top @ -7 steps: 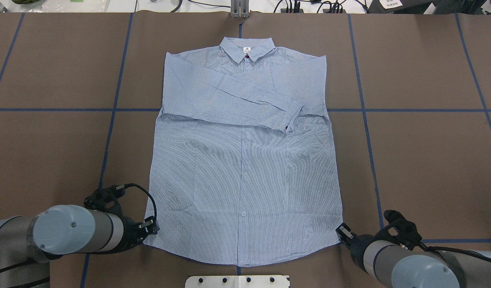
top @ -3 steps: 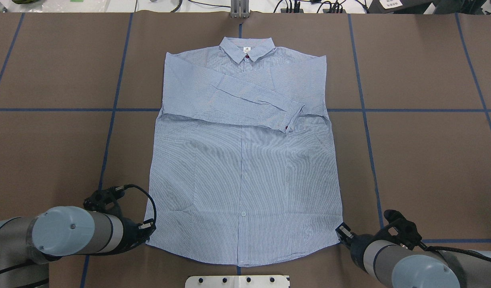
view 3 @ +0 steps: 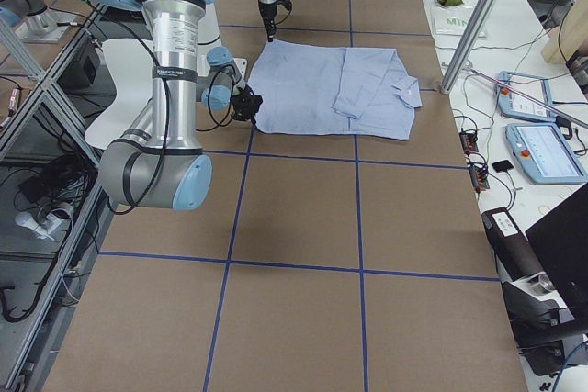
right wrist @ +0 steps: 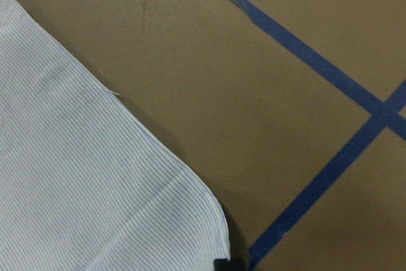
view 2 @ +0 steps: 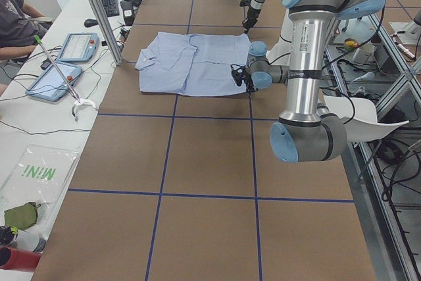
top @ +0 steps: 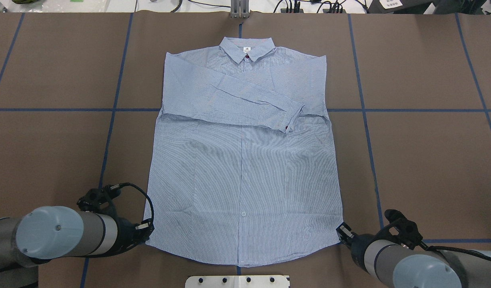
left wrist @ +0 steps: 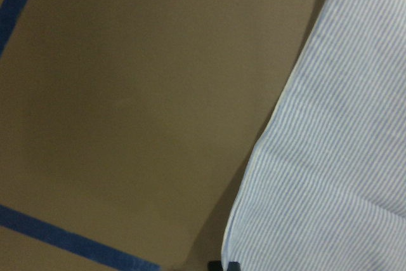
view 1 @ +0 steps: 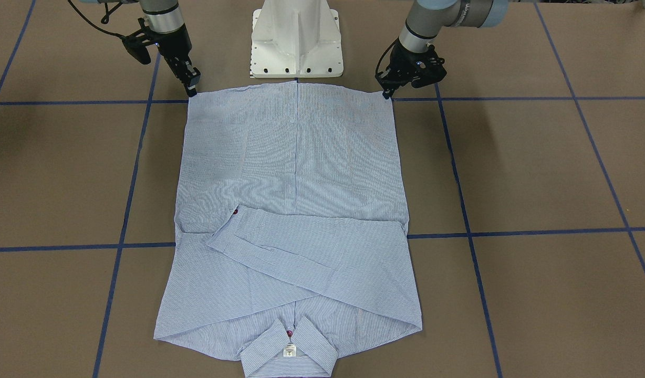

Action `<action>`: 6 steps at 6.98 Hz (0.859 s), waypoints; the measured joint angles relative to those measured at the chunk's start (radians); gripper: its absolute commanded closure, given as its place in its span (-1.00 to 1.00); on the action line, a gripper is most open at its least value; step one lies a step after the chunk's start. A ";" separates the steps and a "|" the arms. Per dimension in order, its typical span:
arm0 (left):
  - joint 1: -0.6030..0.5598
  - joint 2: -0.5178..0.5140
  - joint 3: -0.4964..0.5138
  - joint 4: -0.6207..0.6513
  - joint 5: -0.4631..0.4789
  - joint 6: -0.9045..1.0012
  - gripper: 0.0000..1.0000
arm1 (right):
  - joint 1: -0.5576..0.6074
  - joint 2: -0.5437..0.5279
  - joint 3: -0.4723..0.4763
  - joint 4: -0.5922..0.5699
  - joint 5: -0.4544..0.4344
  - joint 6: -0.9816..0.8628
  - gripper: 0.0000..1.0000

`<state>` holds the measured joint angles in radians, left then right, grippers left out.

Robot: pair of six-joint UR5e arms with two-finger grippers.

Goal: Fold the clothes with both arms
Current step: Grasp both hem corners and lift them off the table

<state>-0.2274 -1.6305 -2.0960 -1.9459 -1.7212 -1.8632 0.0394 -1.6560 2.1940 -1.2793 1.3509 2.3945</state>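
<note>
The light blue striped shirt [top: 245, 168] lies flat, front up, collar [top: 247, 48] at the far side, both sleeves folded across the chest. My left gripper [top: 146, 231] is low at the near left hem corner, shut on it; it is on the right in the front-facing view [view 1: 386, 92]. My right gripper [top: 340, 234] is low at the near right hem corner, shut on it, on the left in the front-facing view [view 1: 191, 86]. Each wrist view shows only a shirt corner [left wrist: 336, 176] [right wrist: 82, 188] and a dark fingertip at the bottom edge.
The brown table cover [top: 429, 160] carries blue tape lines [top: 365, 120]. The white pedestal base [view 1: 296, 39] stands right behind the hem. A metal post [top: 240, 10] is at the far edge. Tablets [view 2: 79, 47] and a seated person lie beyond the far edge.
My left gripper has shut on the near left hem corner and risen slightly. The right gripper and its corner have held still.
</note>
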 measured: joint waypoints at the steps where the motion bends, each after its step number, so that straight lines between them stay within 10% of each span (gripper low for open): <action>1: 0.000 0.019 -0.044 0.001 -0.004 -0.001 1.00 | 0.000 -0.019 0.031 0.000 0.000 0.000 1.00; 6: -0.175 -0.023 -0.143 0.003 -0.061 -0.055 1.00 | 0.156 -0.046 0.148 -0.001 -0.025 -0.004 1.00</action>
<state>-0.4026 -1.6538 -2.2385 -1.9425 -1.7822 -1.9179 0.1951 -1.7022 2.3417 -1.2799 1.3264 2.3908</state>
